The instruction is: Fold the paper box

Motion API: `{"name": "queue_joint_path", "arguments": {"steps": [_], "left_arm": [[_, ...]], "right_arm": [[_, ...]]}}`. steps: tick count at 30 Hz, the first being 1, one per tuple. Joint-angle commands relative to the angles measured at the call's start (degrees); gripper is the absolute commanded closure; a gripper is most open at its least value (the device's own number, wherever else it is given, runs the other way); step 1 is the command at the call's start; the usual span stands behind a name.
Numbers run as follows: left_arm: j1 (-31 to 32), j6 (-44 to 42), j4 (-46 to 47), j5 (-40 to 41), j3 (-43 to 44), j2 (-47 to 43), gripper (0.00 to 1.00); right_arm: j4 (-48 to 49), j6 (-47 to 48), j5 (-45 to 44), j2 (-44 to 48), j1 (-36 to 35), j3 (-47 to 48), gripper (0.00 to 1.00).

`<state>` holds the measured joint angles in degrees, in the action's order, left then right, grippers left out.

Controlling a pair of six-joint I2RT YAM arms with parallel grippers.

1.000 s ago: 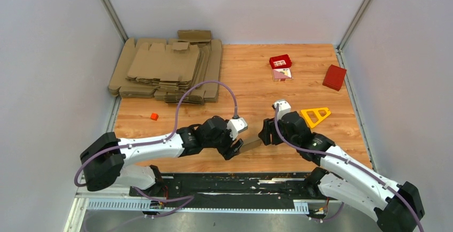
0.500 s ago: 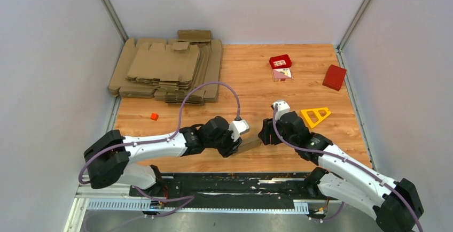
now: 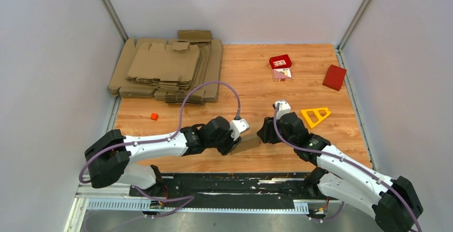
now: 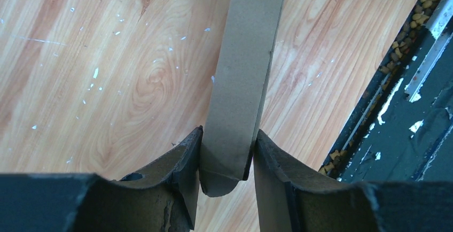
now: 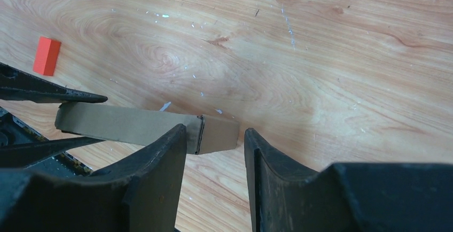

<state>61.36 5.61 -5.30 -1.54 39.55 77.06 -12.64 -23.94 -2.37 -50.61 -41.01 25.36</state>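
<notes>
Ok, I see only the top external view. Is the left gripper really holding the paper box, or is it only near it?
Observer: Holding. In the left wrist view both fingers of the left gripper press the sides of the paper box.
Operator: And the right gripper?
Observer: The right gripper stands around the other end, not yet closed: a thin gap shows between the box end and one finger.
Operator: How does the end in the left gripper look?
Observer: It ends in a rounded flap, which sits between the fingers.
</notes>
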Motion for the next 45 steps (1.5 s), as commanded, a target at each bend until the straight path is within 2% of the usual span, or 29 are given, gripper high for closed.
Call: {"name": "queue_joint_path", "arguments": {"steps": [1,5,8,12,13,15,18,22,25,30,33,34,36,39,42,45], "left_arm": [[-0.17,-2.90,-0.76,3.65,2.50,0.51,0.55],[-0.19,-6.22,-0.17,3.80,2.15,-0.44,0.55],[-0.16,-11.68,4.51,-0.85,-0.81,-2.00,0.56],[-0.14,-13.38,5.08,-2.76,-1.31,-2.25,0.58],[-0.17,-13.81,5.03,-3.18,-1.25,-2.20,0.61],[-0.17,-14.17,4.76,-4.29,-1.07,-2.04,0.64],[-0.15,-14.70,3.08,-8.00,0.05,-1.98,0.65],[-0.26,-17.29,2.12,-14.26,1.47,-1.61,0.65],[-0.68,-20.53,0.05,-15.46,4.18,1.07,0.64],[-3.03,-29.20,-4.26,-16.56,10.42,6.74,0.62],[-5.45,-36.93,-7.73,-18.54,14.23,10.89,0.68],[-6.19,-39.36,-8.94,-19.51,15.43,12.32,0.70],[-7.69,-42.87,-10.98,-22.41,17.66,14.77,0.67],[-9.11,-45.10,-14.37,-24.93,21.56,18.01,0.60],[-9.23,-45.41,-15.21,-22.93,23.42,19.31,0.46],[-9.32,-44.11,-14.19,-20.69,23.22,18.54,0.36]], "right_arm": [[-8.17,-0.38,1.24,1.90,0.06,-2.03,0.57],[-12.34,0.90,1.48,6.72,0.06,0.45,0.56],[-13.25,3.81,3.47,8.65,0.02,3.61,0.47],[-12.56,10.79,9.14,8.29,0.01,9.59,0.40],[-12.13,12.95,11.47,7.77,0.05,10.50,0.37],[-10.47,17.97,16.26,6.55,0.05,11.07,0.25],[-11.01,22.30,19.05,4.25,0.01,13.00,0.23],[-16.70,25.53,22.13,2.50,0.06,17.37,0.23],[-23.71,23.01,20.35,2.25,0.06,20.83,0.23],[-28.49,14.34,10.07,5.64,0.07,22.14,0.24],[-30.43,12.86,6.65,6.39,0.11,23.69,0.23],[-31.87,12.33,5.70,6.28,0.14,24.55,0.17],[-35.56,10.29,2.97,5.98,0.22,26.27,0.01],[-38.86,8.23,-1.78,7.38,0.32,26.90,0.00],[-39.33,6.72,-4.89,10.33,0.45,26.02,0.00],[-39.41,6.59,-5.04,8.96,0.58,26.08,0.00]]}}
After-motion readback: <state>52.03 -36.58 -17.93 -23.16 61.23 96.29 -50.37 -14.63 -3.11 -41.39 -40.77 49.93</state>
